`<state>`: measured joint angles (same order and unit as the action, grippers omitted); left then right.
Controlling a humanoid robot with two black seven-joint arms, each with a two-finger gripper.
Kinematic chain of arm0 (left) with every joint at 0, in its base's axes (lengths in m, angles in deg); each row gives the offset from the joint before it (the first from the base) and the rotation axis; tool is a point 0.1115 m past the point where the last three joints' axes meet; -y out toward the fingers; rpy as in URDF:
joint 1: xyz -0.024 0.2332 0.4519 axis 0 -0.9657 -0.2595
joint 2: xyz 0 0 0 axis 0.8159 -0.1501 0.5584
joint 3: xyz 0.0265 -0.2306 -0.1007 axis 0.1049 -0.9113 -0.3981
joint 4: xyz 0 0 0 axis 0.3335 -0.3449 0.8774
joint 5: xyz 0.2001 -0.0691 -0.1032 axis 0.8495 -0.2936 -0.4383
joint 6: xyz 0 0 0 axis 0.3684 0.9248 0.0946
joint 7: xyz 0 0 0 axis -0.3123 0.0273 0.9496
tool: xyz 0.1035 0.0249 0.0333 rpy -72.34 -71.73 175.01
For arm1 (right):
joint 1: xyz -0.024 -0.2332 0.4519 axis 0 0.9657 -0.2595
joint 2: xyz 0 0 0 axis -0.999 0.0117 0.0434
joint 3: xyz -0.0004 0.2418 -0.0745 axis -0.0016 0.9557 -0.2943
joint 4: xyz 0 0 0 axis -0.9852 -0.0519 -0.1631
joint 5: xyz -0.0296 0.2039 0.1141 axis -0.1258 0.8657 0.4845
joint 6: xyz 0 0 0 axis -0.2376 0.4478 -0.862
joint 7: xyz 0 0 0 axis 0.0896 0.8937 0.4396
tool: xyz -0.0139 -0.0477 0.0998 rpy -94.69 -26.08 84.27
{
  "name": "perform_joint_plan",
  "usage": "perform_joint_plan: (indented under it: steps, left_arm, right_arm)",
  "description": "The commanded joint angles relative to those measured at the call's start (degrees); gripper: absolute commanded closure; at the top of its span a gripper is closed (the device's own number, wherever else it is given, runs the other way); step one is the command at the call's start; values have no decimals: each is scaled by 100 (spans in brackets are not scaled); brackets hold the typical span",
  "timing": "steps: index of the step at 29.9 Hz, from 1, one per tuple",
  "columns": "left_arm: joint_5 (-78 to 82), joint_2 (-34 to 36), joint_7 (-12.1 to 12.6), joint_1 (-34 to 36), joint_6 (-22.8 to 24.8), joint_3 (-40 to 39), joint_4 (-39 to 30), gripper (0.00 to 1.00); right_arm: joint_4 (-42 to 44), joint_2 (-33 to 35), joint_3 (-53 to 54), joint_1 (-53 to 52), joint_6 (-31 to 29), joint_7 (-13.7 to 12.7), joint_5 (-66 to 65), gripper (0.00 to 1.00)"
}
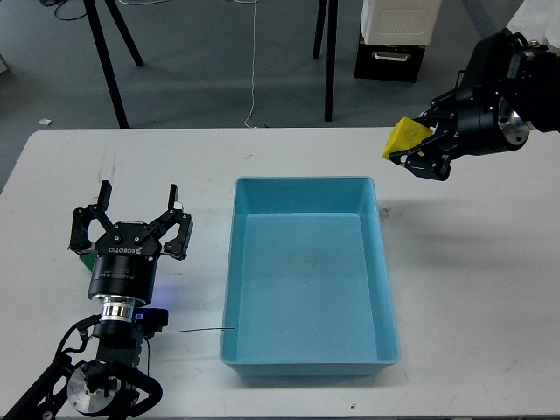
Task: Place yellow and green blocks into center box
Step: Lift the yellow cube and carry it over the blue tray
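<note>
Spread wide, the fingers (106, 194) of the left gripper (138, 196) point away from the robot and hold nothing; both stand clear above the white table (472, 289), left of the tray. Just behind the gripper's left side a small patch of dark green (85, 258) shows at the table, most likely the green block, mostly hidden by the gripper body; whether the gripper touches it cannot be told.

At the right, the right gripper (411, 147) pinches the yellow block (406, 137) between its fingers, the block tilted and lifted off the table, beyond the tray's far right corner and not over its interior. A faint shadow lies on the table beneath it, beside the tray's right wall.

One light blue tray (308, 185) sits in the middle of the table, its long side running away from the robot. Nothing lies inside it.

Count: two grippers, one yellow block, one green patch, one tray.
</note>
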<state>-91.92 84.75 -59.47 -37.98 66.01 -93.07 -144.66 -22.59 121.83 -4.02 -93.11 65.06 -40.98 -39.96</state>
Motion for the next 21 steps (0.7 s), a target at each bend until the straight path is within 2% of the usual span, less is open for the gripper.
perform_joint_plan:
  steps: [1,8,15,19,21]
  left_arm:
    - [-2,-1,-9,10,0,-3,0,0]
    - [-2,8,-1,27,0,-29,0,0]
    - [-2,8,-1,36,0,-73,0,0]
    - [-2,16,-9,36,0,-91,0,0]
    - [-2,16,-1,45,0,-100,0,0]
  right_arm:
    - [1,-682,-455,-289,-2,0,242,85]
    - [290,-1939,-877,-201,-37,0,277,84]
    - [800,-2863,-1299,36,-37,0,268,83]
    - [1055,-3171,-1492,185,-37,0,268,72]
    - [1125,-3207,-1528,264,-37,0,303,54]
